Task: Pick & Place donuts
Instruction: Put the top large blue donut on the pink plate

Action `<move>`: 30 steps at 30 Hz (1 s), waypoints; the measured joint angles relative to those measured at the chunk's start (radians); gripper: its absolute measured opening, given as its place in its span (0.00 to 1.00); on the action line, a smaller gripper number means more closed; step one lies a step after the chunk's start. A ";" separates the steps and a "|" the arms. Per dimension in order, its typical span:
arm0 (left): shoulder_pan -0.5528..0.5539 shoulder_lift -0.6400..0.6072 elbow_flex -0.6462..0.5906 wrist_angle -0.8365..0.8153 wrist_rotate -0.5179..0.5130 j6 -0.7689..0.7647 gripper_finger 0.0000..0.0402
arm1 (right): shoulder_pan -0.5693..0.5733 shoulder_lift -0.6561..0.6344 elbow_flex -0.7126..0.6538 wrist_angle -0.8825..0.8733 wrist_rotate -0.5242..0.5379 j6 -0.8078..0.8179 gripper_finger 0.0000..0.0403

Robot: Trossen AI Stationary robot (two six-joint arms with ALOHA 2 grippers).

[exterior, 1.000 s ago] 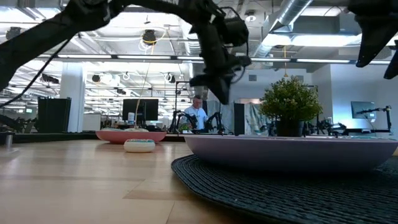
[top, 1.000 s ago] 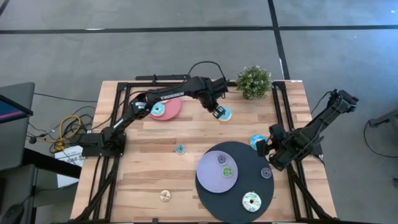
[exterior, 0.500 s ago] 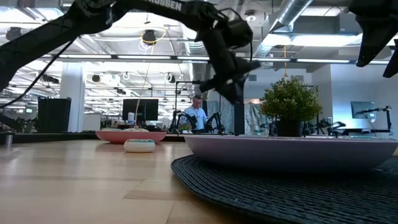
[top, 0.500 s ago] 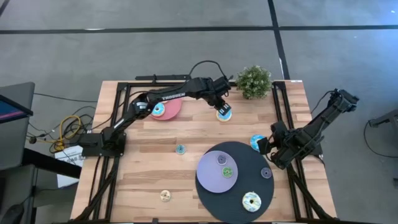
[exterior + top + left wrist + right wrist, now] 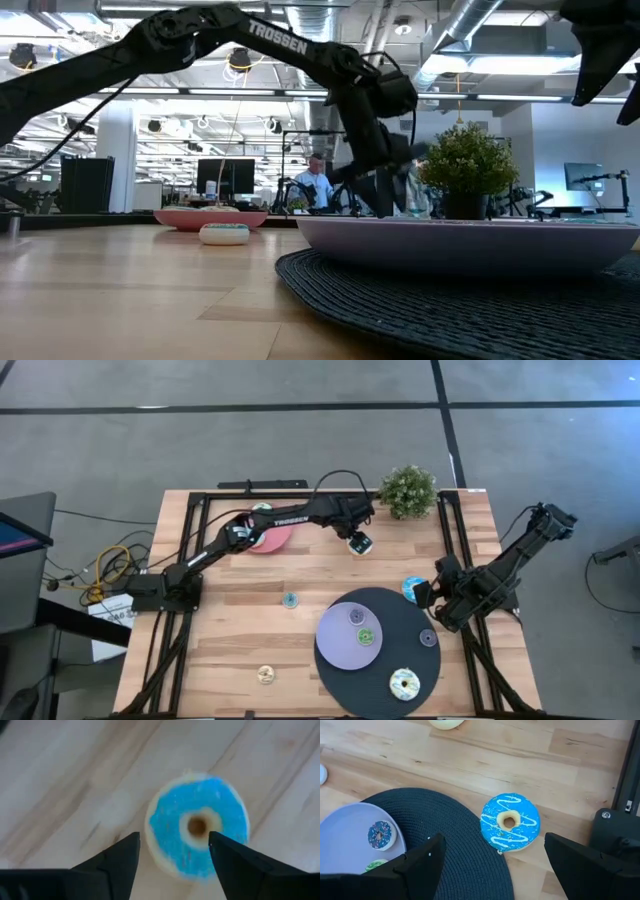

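At the far side of the wooden table (image 5: pixel 250 630), the left gripper (image 5: pixel 357 542) hangs low over a blue-iced donut (image 5: pixel 197 827) lying flat on the bare wood just beside a small potted plant (image 5: pixel 408 490), its two dark fingers (image 5: pixel 117 862) spread apart on either side of the ring and not closed on it. The right gripper (image 5: pixel 492 857) waits at the right edge of the table with its fingers wide open and nothing between them, above a second blue donut with white squiggles (image 5: pixel 509 822) that rests touching the rim of a round black mat (image 5: pixel 395 650). A lavender plate (image 5: pixel 340 645) on that mat carries two tiny donuts, one purple (image 5: pixel 357 616) and one green (image 5: pixel 366 636). A pink plate (image 5: pixel 275 538) lies at the far left, partly under the left arm.
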 joint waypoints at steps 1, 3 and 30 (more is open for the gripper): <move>0.000 0.005 0.000 0.006 0.000 0.001 0.57 | 0.000 0.000 0.000 0.001 0.000 0.000 0.81; -0.002 0.009 -0.001 -0.008 -0.018 0.006 0.57 | 0.000 0.000 0.000 0.001 0.000 0.000 0.81; -0.019 0.023 -0.001 0.010 -0.107 0.039 0.31 | 0.000 0.000 0.000 -0.003 0.001 0.000 0.81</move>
